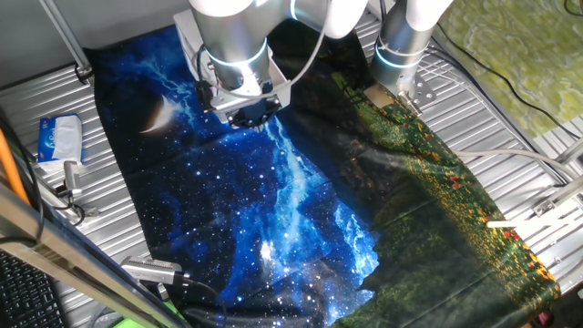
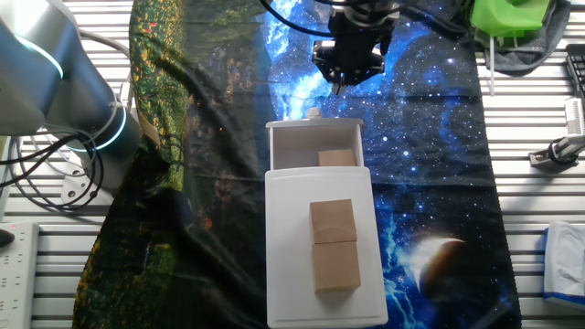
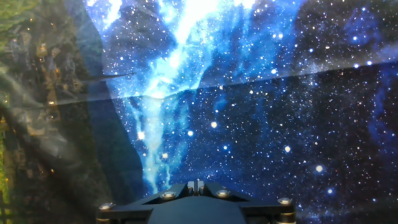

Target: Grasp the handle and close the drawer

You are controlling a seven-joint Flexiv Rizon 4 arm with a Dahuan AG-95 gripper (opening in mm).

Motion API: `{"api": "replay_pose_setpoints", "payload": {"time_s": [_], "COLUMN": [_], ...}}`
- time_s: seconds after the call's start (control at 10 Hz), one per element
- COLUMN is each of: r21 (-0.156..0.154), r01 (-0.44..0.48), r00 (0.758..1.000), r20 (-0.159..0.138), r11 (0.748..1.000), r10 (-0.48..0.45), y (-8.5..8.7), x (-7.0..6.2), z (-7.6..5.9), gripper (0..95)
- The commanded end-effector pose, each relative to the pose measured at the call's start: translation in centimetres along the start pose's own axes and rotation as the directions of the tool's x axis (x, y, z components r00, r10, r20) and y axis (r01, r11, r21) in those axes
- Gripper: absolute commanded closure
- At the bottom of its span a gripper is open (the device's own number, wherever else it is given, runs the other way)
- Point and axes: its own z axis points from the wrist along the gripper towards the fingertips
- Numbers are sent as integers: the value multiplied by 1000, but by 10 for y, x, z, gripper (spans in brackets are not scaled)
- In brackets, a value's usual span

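Observation:
In the other fixed view the white mini cabinet [image 2: 292,187] stands on the starry cloth with its drawer [image 2: 313,133] pulled out. The drawer holds a tan block [image 2: 335,157]. The handle [image 2: 313,113] is a tiny white knob on the drawer front. My gripper [image 2: 340,87] hangs just beyond the drawer front, a little to the right of the knob and apart from it. Its fingertips [image 3: 196,185] are pressed together with nothing between them, and the hand view shows only cloth. In one fixed view the gripper [image 1: 255,118] is over the cloth, and the arm hides the cabinet.
Two tan blocks [image 2: 334,245] lie on the cabinet top. The arm's base [image 2: 55,100] stands at the left. A green object [image 2: 512,18] and cables lie at the far right. A white and blue pack [image 1: 59,138] lies beside the cloth.

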Motion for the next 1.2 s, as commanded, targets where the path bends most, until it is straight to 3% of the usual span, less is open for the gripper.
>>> {"api": "replay_pose_setpoints", "payload": {"time_s": [0.1, 0.5, 0.6, 0.8, 1.2], "r21": [-6, -9, -11, -16, -15], "r01": [6, 23, 29, 37, 45], "r00": [1000, 1000, 1000, 999, 999], "r20": [4, 9, 9, 4, 11], "r11": [1000, 1000, 1000, 999, 999], "r10": [-6, -23, -28, -37, -45], "y": [0, 0, 0, 0, 20], "x": [1, 1, 1, 1, 7], "z": [0, 0, 0, 0, 3], "gripper": [950, 950, 760, 760, 760]}}
